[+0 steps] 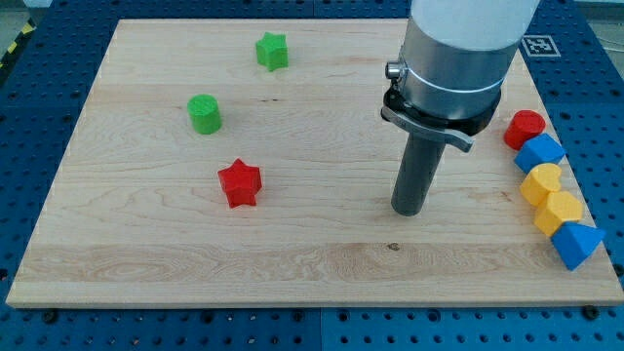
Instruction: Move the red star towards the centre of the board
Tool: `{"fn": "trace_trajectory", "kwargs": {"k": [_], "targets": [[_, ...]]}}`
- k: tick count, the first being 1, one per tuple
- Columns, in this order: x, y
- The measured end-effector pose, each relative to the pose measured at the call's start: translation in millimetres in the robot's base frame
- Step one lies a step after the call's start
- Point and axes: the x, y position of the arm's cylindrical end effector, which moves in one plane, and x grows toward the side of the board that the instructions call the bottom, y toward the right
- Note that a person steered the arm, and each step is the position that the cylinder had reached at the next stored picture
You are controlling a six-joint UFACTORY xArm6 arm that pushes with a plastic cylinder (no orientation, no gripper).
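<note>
Starting from the view's left, you see a green cylinder [205,114] and a green star [272,51], both well to the left of my tip [408,211] and nearer the view's top. Next comes the red star [240,183], also well left of my tip and only a little higher in the view; it sits apart from both green blocks, left of the middle of the board [146,263]. My tip itself rests on bare wood right of centre, touching nothing. It is a plain rod with no jaws, so nothing opens, closes or grips; it can only push. Further right, along the board's edge, runs a row: a red cylinder [525,129], a blue block [539,152], two yellow blocks [541,183] [558,209], and a blue block [575,244], all clear of my tip.

To do this step well, you likely need to bring my tip around to the star's far left side, passing below it rather than between it and the green cylinder. Then push rightward through the star's middle, slowly, so that it does not spin off a point.
</note>
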Motion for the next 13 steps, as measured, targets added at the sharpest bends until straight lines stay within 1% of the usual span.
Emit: {"fn": "trace_trajectory", "kwargs": {"k": [1,2,3,4,5,7,8,10,11,12,13], "targets": [[0,0],[4,-13],[10,-40],[10,-44],[10,-78],[10,-88],[10,-119],[10,-126],[9,-143],[-2,-184],[-2,-198]]}}
